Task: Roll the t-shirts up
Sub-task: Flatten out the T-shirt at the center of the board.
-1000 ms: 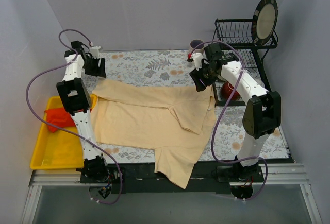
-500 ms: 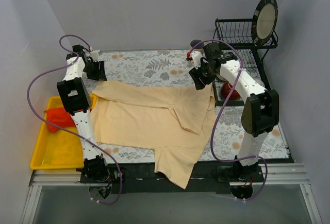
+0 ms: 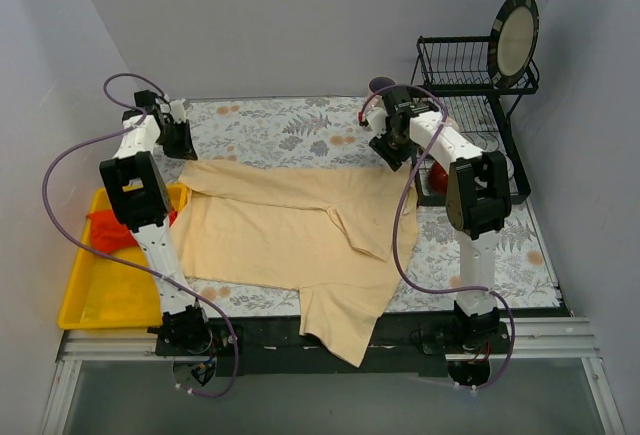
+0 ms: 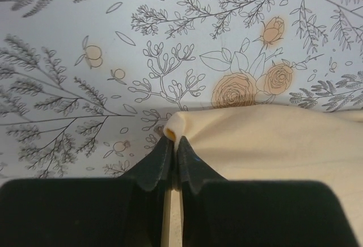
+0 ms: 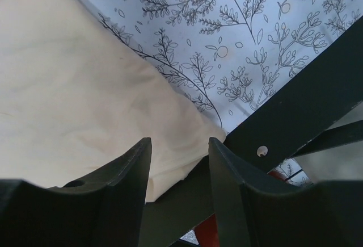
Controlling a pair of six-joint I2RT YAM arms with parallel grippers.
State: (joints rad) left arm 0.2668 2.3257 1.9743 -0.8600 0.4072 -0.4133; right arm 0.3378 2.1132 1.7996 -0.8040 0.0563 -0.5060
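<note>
Status: pale beige-tan thin-cloth t-shirt [image 3: 290,230] lay spread on floral-print bench [image 3: 280,123], part overhanging near edge. We saw left end effector [image 4: 173,146] pinching one far corner, right end effector [image 5: 178,143] agape at the other. Judged limp, light: grip corners.

Soft, even light from above fills the overhead view. The desk [image 3: 280,125] print reads crisply there, and shadows under the arms are faint and short. In the left wrist view the floral pattern is sharp, while the left pincer [image 4: 172,145] at the bottom edge is a near-black, soft-edged mass. In the right wrist view the t-shirt [image 5: 74,88] looks pale and washed at left, and the right pincer [image 5: 178,145] is dark and blurred.
</note>
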